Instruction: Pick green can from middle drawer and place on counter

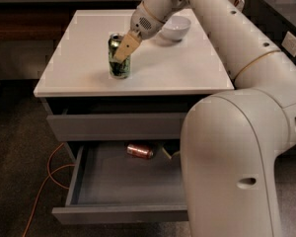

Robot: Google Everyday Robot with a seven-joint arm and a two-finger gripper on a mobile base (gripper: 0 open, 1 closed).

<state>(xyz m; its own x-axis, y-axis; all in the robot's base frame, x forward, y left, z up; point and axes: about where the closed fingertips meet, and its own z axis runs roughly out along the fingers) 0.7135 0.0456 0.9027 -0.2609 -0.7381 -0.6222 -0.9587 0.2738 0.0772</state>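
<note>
The green can [119, 65] stands upright near the middle left of the white counter [79, 58], its base at or just above the surface. My gripper [121, 54] reaches down from the upper right and is opening around the can's upper part. One tan finger [127, 47] lies across the can's front; the other is hidden behind it. The middle drawer [113, 186] is pulled open below, with a grey floor.
A reddish-copper can [139, 151] lies on its side at the back of the open drawer. A white bowl [175, 27] sits at the counter's far right. The top drawer is partly open. My arm's bulk [237, 157] covers the drawer's right side. An orange cable [52, 169] lies on the floor at the left.
</note>
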